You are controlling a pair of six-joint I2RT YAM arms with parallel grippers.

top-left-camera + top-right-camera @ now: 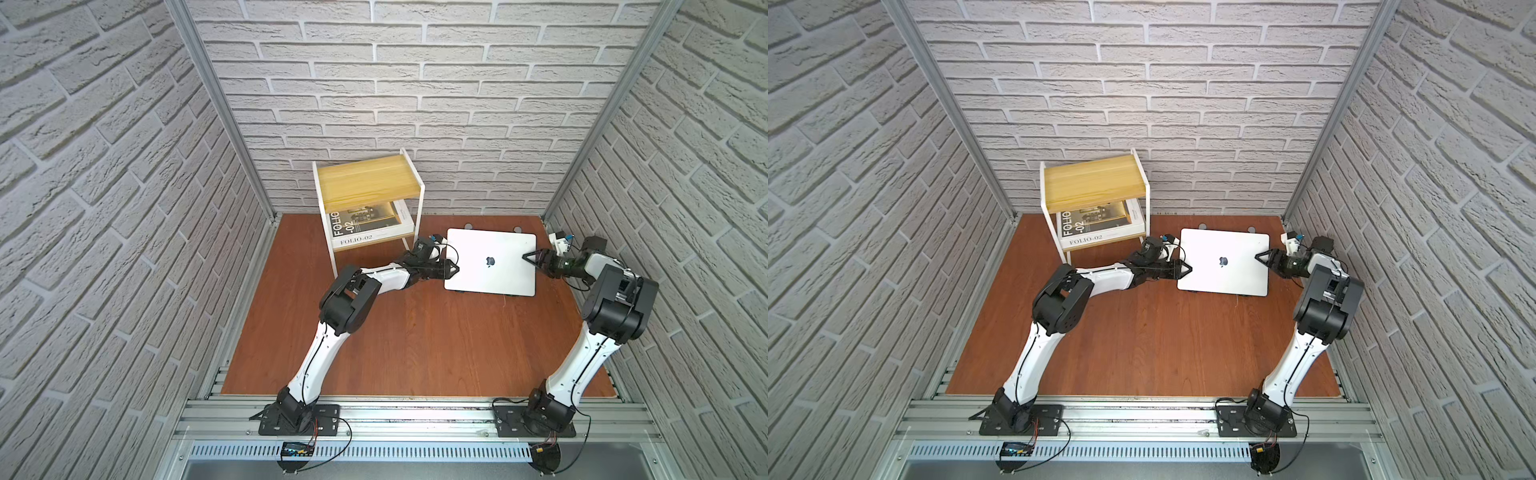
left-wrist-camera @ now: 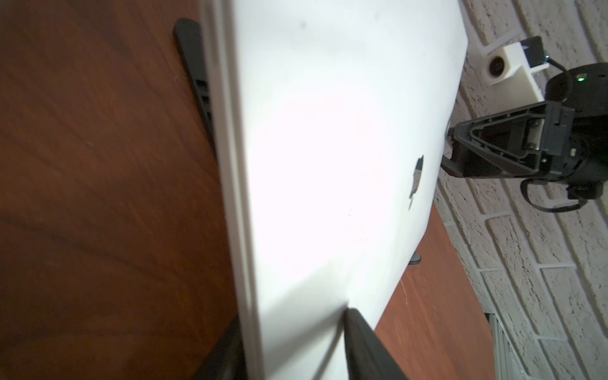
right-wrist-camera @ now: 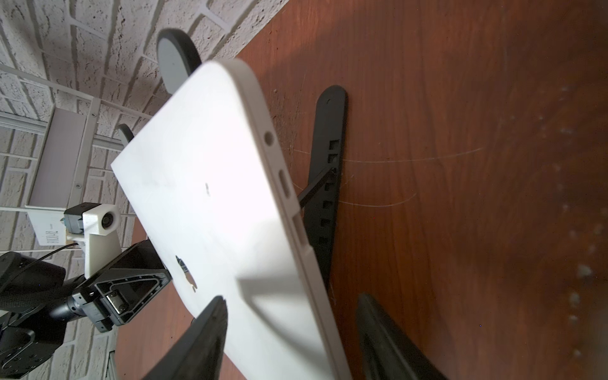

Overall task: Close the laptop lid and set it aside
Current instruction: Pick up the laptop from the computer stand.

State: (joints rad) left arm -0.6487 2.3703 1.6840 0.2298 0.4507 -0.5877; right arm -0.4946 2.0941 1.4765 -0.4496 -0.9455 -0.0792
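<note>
The silver-white laptop (image 1: 478,274) (image 1: 1208,274) lies closed at the back right of the table. Its lid (image 2: 329,164) (image 3: 223,204) faces up, with the dark apple logo on it. It rests slightly raised on a dark grey folding stand (image 3: 325,184). My left gripper (image 1: 455,269) (image 2: 292,317) is at the laptop's left edge. One finger (image 2: 362,342) presses on the lid and the other sits under the edge, closing on the laptop. My right gripper (image 1: 527,257) (image 3: 291,297) straddles the right edge. It is open, with one finger (image 3: 210,322) hovering over the lid and the other clear of the side.
A white-framed shelf with a yellow wooden top (image 1: 365,183) stands at the back left, close to the left wrist. The "FOLIO-02" book (image 1: 361,237) lies on its lower level. The stand's feet (image 1: 468,226) poke out behind the laptop. Brick walls close in on three sides.
</note>
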